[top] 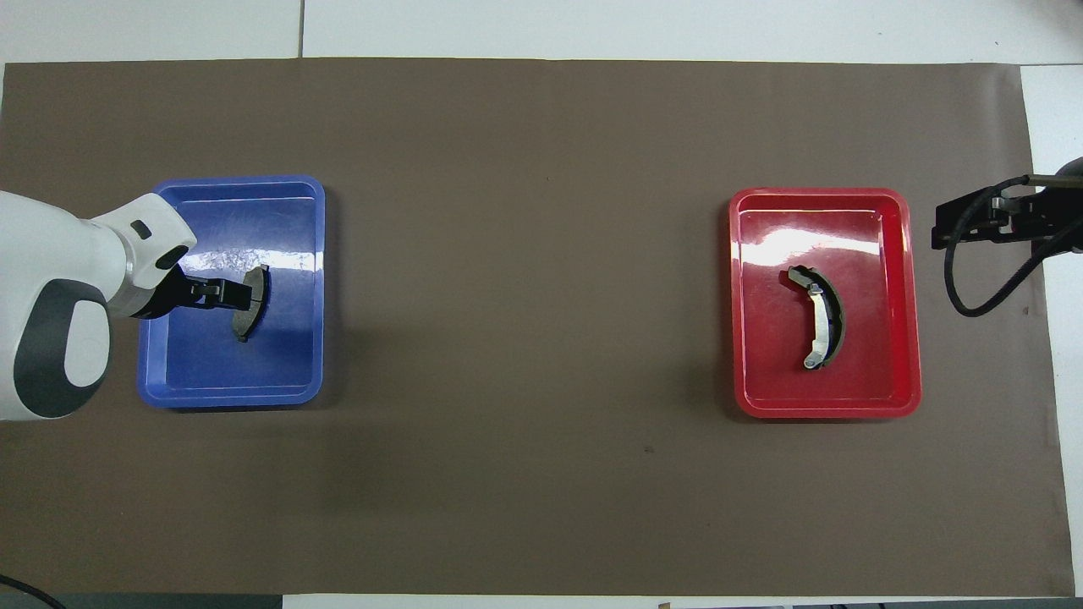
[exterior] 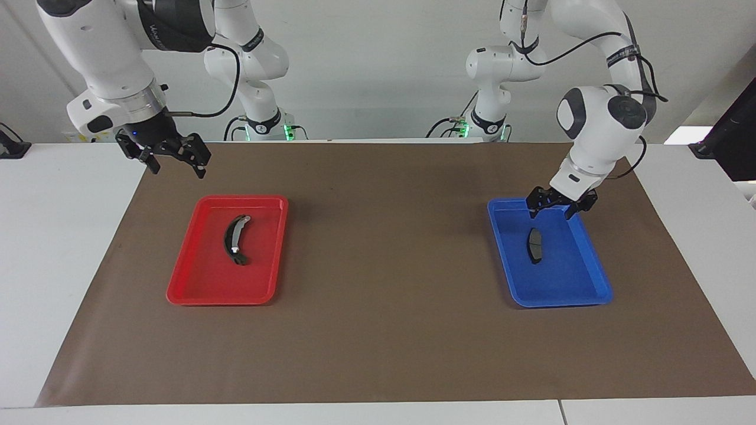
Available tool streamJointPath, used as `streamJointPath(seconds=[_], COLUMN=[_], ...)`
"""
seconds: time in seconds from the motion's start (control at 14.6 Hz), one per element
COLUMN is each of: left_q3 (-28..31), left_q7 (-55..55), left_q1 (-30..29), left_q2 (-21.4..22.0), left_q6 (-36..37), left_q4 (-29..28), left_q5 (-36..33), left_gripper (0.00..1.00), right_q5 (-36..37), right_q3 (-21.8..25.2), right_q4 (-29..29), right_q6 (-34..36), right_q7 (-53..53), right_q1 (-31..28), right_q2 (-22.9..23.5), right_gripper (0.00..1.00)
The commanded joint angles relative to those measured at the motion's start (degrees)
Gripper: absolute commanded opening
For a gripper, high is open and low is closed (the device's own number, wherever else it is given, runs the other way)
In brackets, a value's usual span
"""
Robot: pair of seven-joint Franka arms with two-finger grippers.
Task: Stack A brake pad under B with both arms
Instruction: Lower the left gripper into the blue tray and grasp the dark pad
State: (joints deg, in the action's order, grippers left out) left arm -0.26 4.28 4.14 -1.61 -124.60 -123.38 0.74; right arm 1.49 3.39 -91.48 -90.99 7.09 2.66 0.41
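The A brake pad (exterior: pixel 535 245) (top: pixel 250 303), short and all dark, lies in the blue tray (exterior: pixel 561 301) (top: pixel 228 397) toward the left arm's end of the table. B (exterior: pixel 234 239) (top: pixel 822 317), the longer crescent with a silvery strip, lies in the red tray (exterior: pixel 218 298) (top: pixel 825 410) toward the right arm's end. My left gripper (exterior: pixel 555 206) (top: pixel 222 292) is open and hangs low over the blue tray, above the pad's middle and a little to its left, not touching it. My right gripper (exterior: pixel 176 164) (top: pixel 973 224) is open and empty, up in the air over the mat beside the red tray.
A brown mat (exterior: pixel 384 265) covers the table, with both trays standing on it well apart. White table surface shows around the mat. A dark monitor (exterior: pixel 735 141) stands off the table at the left arm's end.
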Motion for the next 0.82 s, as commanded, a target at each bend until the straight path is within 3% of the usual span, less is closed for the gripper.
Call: streamJointPath(seconds=[0.0,0.48,0.75], left_q3=[0.44,0.44,0.53], left_q7=[0.82,9.86,12.86], left_q1=[0.52,0.00,-0.36], left_q2=[-2.42,-8.32,-8.76], left_q6=[-6.68,-12.33,-12.51], left_q4=[-2.21,-2.13,-2.74], left_q5=[0.05,0.05,0.05], left_gripper=[0.97,0.95,0.94], right_q5=[0.18,0.09,0.09], right_q3=[-0.49,-0.49,-0.49], right_q4=[-1.16,-1.16,-1.25], right_q6=[-0.51,-0.60,-1.30], right_q7=[-0.67,-0.67,-0.58], right_q1=[-0.82,-0.82,-0.82], right_q2=[-1.11,-1.11,-1.11], right_gripper=[1.00,1.00,1.00])
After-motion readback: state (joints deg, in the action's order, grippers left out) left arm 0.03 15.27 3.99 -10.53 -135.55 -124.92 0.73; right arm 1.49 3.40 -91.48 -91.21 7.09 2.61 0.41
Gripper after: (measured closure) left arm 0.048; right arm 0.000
